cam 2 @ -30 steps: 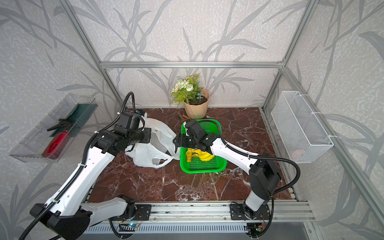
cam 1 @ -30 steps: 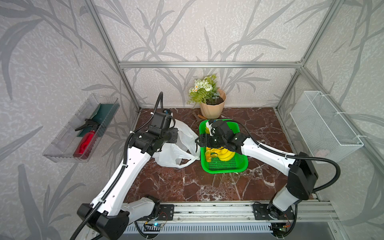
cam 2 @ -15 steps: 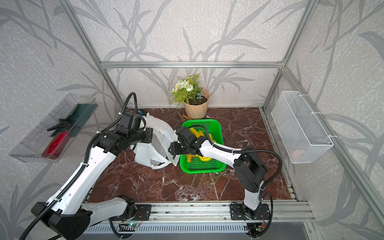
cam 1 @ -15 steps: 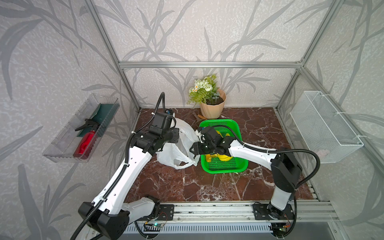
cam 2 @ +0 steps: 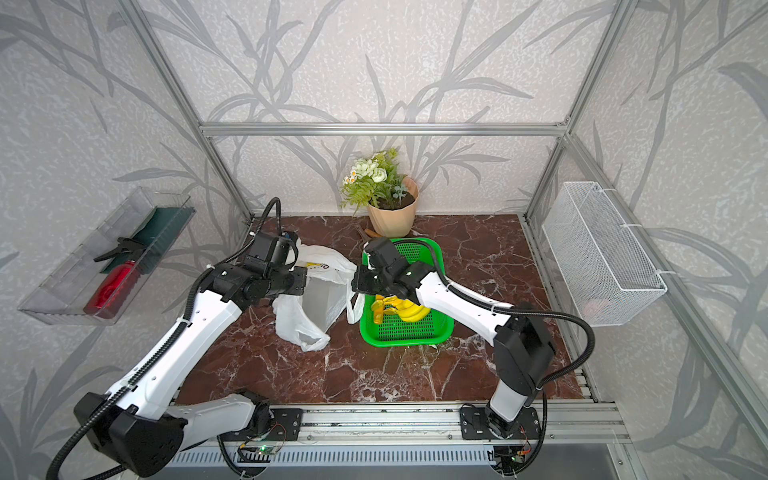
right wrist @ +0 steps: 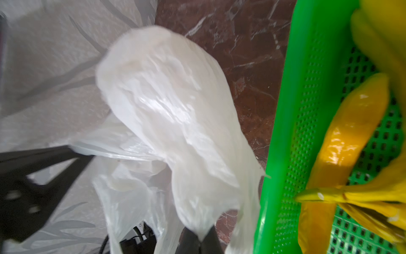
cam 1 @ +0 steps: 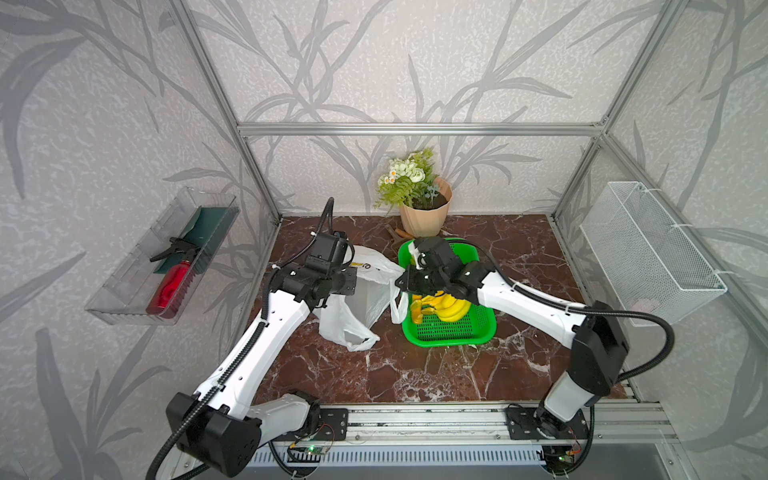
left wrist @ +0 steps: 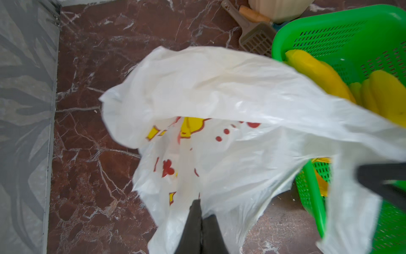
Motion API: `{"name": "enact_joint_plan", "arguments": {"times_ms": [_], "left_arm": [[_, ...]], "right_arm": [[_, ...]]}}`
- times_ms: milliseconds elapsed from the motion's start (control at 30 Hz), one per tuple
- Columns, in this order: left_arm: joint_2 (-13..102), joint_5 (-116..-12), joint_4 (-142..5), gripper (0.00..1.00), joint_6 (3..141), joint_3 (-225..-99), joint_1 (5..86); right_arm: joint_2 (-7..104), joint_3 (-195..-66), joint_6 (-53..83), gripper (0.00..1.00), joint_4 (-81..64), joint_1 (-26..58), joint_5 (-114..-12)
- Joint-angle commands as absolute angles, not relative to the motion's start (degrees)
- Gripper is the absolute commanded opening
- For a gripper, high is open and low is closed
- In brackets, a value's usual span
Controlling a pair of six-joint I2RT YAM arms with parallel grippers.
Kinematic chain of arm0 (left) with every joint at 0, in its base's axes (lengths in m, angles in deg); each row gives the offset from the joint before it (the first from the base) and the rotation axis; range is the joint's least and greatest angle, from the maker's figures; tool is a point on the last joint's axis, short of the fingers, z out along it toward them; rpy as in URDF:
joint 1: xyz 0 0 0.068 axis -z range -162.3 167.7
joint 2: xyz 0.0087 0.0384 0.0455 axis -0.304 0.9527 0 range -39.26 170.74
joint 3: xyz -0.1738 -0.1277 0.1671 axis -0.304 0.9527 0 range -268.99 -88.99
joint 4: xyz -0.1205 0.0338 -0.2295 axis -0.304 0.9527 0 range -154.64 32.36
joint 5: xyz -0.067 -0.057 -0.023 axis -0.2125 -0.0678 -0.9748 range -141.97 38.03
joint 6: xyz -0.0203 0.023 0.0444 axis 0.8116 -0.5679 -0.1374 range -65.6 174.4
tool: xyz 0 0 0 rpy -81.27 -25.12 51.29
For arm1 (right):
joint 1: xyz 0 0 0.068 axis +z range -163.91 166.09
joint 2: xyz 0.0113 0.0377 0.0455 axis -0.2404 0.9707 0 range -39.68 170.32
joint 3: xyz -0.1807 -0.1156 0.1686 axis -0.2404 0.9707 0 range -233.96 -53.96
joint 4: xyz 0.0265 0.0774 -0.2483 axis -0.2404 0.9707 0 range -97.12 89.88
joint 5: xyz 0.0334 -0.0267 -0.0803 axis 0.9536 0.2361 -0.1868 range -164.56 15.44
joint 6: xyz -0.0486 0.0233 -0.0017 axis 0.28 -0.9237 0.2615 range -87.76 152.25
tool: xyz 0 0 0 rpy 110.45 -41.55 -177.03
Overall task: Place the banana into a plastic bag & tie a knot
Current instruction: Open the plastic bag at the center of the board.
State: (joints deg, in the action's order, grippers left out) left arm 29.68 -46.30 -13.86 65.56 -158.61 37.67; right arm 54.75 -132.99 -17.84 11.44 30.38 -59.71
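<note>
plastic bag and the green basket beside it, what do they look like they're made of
Plastic bag: thin white plastic film, semi-see-through with a soft sheen. It creases and crinkles, and the yellow and red prints show through a layer.
Green basket: probably stiff moulded plastic, glossy, judging by its smooth thick rim and even rows of small holes.

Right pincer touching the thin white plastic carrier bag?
Touching. Right wrist view: the right pincer is shut on a bunched strip of the white plastic bag.
</note>
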Motion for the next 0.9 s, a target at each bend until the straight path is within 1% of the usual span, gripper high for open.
{"name": "enact_joint_plan", "arguments": {"times_ms": [0,167,400,600,633,700,767,833,867], "left_arm": [[29.3,-44.94,-12.43,0.0,65.54,-156.92,37.3],[29.36,-47.73,-12.04,0.0,65.08,-155.09,37.3],[29.84,-50.64,-7.9,0.0,67.52,-157.34,38.3],[30.75,-58.36,-8.05,0.0,70.72,-157.22,39.94],[31.02,-59.47,-8.74,0.0,71.64,-156.85,40.03],[31.37,-60.41,-10.17,0.0,73.82,-156.17,40.02],[31.77,-61.19,-11.44,0.0,75.93,-155.74,40.02],[32.34,-62.68,-12.34,0.0,77.99,-155.61,40.02],[32.61,-63.25,-12.67,0.0,78.55,-155.69,40.02]], "right_arm": [[52.46,-134.21,-20.91,0.0,16.89,27.56,-56.2],[57.65,-141.13,-18.35,0.0,24.39,24.59,-49.69],[64.42,-148.34,-15.95,0.0,26.69,20.05,-51.77],[69.21,-153.97,-15.13,0.0,29.57,19.31,-49.79],[69.47,-154.41,-14.55,0.02,30.86,19.26,-49.57],[68.45,-153.73,-13.7,0.19,32.05,19.24,-49.96],[65.93,-151.54,-12.65,0.33,32.32,18.94,-50.94],[62.73,-148.94,-11.31,0.43,32.91,18.39,-52.21],[61.55,-147.96,-10.61,0.45,33.71,18.04,-52.77]]}}
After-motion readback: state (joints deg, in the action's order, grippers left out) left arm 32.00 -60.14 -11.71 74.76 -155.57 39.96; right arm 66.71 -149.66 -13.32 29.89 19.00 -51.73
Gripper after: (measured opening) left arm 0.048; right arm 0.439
